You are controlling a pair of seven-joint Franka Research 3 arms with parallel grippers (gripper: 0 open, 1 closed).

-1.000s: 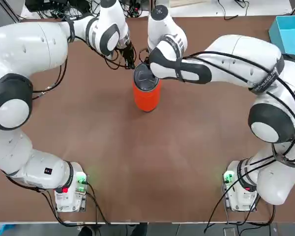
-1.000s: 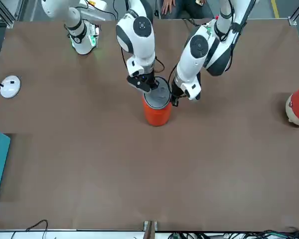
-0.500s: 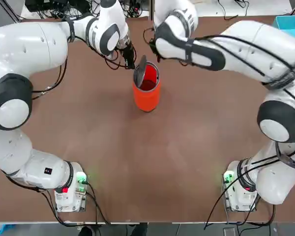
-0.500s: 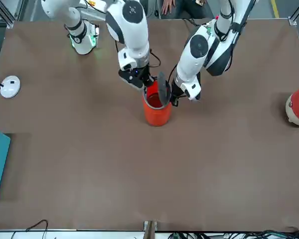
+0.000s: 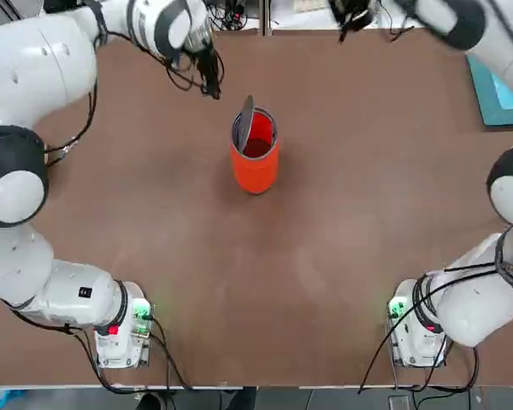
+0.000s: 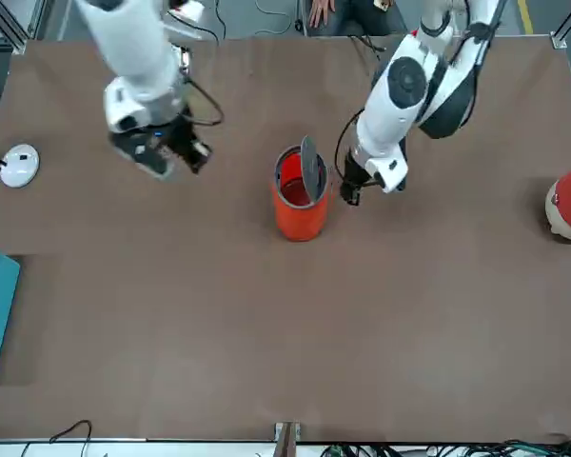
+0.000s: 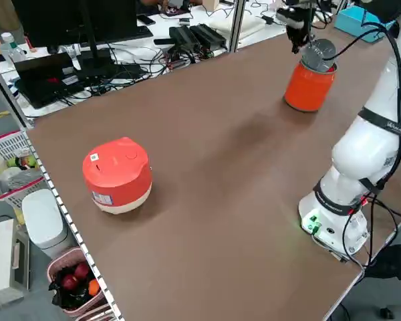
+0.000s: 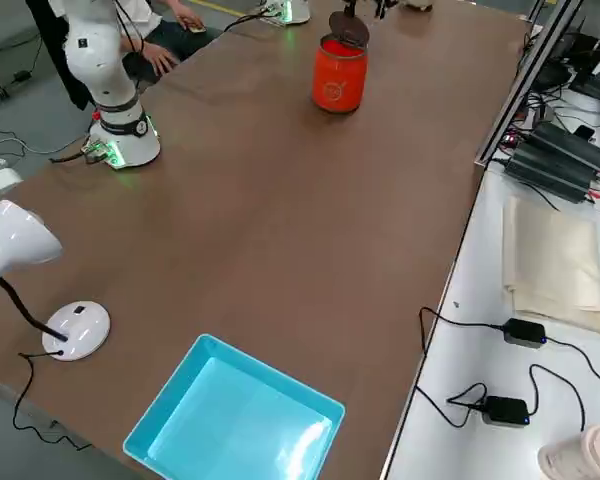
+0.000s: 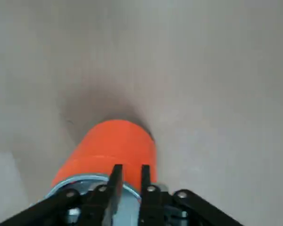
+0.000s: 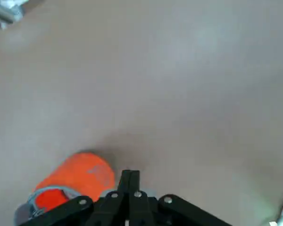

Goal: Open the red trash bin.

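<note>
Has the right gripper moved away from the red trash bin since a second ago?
Yes. In the front view the right gripper was over the red trash bin; now it sits well off toward that view's left, clear of it.

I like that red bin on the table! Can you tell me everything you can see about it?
The red trash bin is a small orange-red cylinder standing upright near the middle of the brown table. It has a grey metallic rim. Its round grey lid is tipped up on edge, so the bin is open and you can see its red inside. Nothing is touching it. The left gripper hangs close beside it, and the right gripper is farther away.
</note>
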